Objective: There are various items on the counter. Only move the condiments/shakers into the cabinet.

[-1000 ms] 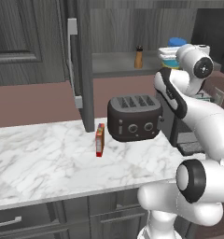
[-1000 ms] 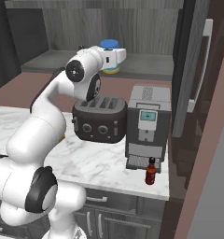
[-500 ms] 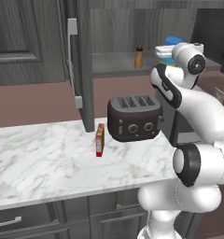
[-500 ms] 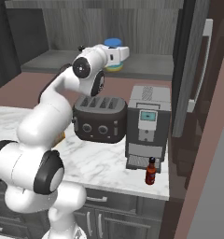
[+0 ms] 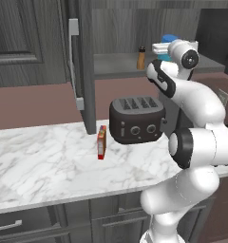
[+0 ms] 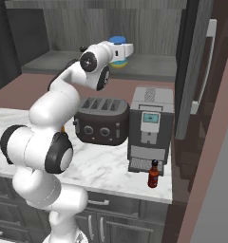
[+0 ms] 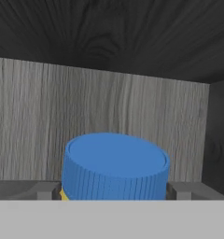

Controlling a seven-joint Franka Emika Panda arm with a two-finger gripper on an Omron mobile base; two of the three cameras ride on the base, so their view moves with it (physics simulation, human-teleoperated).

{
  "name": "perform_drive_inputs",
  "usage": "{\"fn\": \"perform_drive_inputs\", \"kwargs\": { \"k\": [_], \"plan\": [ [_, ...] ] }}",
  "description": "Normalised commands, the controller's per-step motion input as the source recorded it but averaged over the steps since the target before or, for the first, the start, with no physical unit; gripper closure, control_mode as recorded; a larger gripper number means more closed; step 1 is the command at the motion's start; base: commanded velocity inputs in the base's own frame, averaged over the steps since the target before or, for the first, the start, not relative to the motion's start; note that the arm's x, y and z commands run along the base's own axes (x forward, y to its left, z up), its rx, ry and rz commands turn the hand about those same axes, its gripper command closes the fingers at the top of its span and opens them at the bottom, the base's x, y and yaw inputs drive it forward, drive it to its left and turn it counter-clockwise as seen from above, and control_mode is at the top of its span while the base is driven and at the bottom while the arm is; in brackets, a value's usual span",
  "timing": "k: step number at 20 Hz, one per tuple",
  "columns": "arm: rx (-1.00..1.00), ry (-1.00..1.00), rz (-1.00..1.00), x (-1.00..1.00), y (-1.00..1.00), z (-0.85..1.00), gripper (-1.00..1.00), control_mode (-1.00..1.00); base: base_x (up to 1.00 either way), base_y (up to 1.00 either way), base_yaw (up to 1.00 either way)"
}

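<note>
Even, soft rendered light, faint shadows on the bright counter, dim cabinet interior, no glare or blur.

A glossy white arm of rounded segments, with dark grey bands and round caps at its joints.

Shaker upright on cabinet shelf, blue-lidded jar held in gripper (bottle on counter)

The white arm rises from the lower right and reaches up to the open cabinet's grey shelf, where a small brown shaker stands beside a blue-lidded jar held in the gripper. On the marble counter, a slim red-orange box stands left of a dark toaster
</note>
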Motion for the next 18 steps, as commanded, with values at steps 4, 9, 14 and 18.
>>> {"fn": "perform_drive_inputs", "kwargs": {
  "k": [4, 9, 14, 18],
  "plan": [
    [0.0, 0.0, 0.0, 0.03, 0.0, -0.08, -1.0, -1.0, 0.0, 0.0, 0.0],
    [0.0, 0.0, 0.0, 0.0, 0.0, 0.0, -1.0, -1.0, 0.0, 0.0, 0.0],
    [0.0, 0.0, 0.0, 0.01, 0.0, 0.0, -1.0, -1.0, 0.0, 0.0, 0.0],
    [-0.02, 0.0, 0.0, 0.0, 0.0, -0.16, -1.0, -1.0, 0.0, 0.0, 0.0]
  ]
}}
